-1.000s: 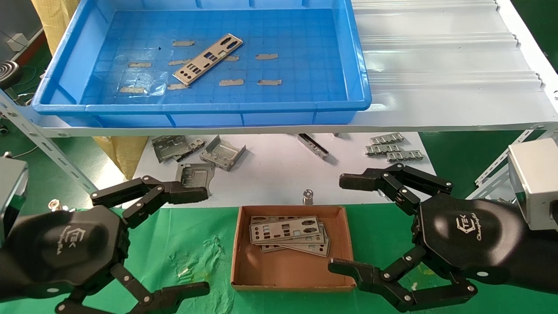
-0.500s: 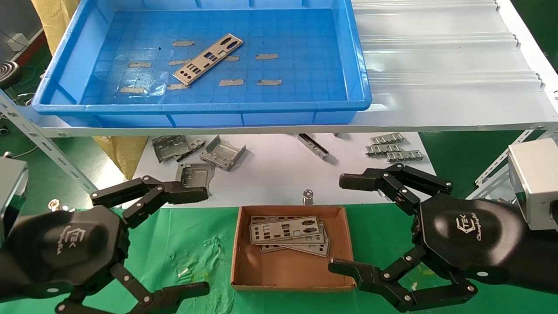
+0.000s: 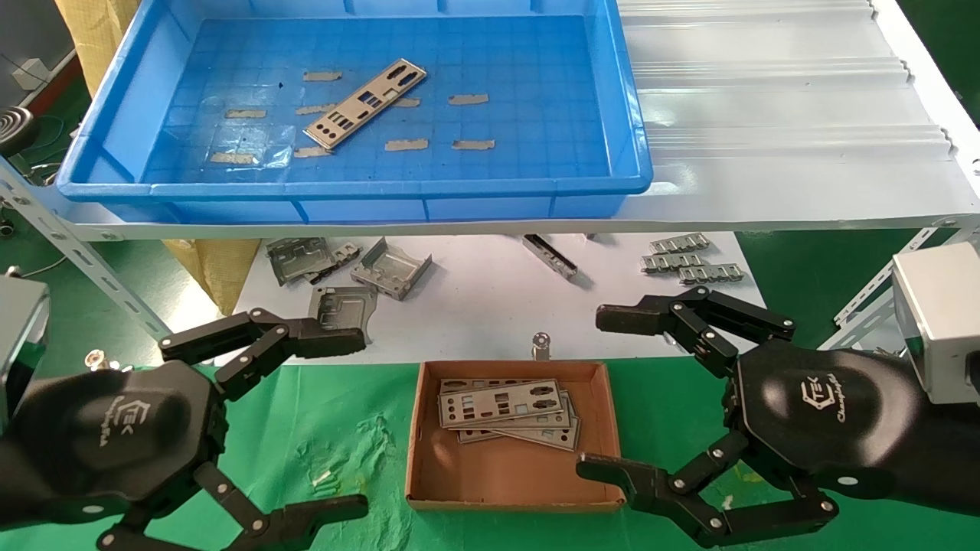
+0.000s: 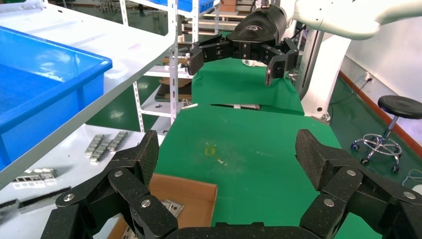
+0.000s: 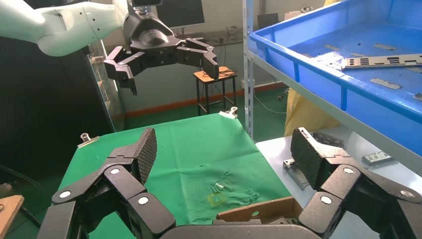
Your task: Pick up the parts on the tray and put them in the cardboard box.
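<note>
One flat silver-grey part lies slanted in the blue tray on the white shelf; it also shows in the right wrist view. The brown cardboard box sits on the green cloth at front centre and holds several stacked parts. My left gripper is open and empty, left of the box. My right gripper is open and empty, right of the box. In the left wrist view the left gripper spans a corner of the box. In the right wrist view the right gripper hangs above the box's wall.
Bent metal brackets and linked grey strips lie on the white sheet under the shelf. A small silver clip stands just behind the box. A slanted metal strut runs at left.
</note>
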{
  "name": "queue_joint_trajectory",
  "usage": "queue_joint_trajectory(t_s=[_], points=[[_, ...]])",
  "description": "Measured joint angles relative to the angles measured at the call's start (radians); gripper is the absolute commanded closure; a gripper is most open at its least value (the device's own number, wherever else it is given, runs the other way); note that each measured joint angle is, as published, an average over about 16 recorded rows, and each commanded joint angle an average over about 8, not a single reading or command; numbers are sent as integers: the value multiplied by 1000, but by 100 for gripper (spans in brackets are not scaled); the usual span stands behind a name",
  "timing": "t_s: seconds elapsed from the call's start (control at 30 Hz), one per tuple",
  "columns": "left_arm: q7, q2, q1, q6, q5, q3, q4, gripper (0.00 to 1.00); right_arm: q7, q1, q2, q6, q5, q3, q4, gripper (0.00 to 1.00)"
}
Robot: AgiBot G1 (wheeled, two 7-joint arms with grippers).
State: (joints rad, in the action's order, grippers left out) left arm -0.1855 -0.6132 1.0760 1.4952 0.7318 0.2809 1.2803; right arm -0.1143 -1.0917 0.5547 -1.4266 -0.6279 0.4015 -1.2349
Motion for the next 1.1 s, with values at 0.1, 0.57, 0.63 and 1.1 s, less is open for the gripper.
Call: queue_joint_trajectory(t_s=[0.1, 0.57, 0.63, 1.1], points=[[0, 0, 0, 0, 0, 0, 0, 0, 0, 0, 0, 0, 0, 0, 0, 0], [0, 0, 0, 0, 0, 0, 0, 0, 0, 0, 0, 0, 0, 0, 0, 0], [0, 0, 0, 0, 0, 0, 0, 0, 0, 0, 0, 0, 0, 0, 0, 0], [0, 0, 0, 0, 0, 0, 0, 0, 0, 0, 0, 0, 0, 0, 0, 0]])
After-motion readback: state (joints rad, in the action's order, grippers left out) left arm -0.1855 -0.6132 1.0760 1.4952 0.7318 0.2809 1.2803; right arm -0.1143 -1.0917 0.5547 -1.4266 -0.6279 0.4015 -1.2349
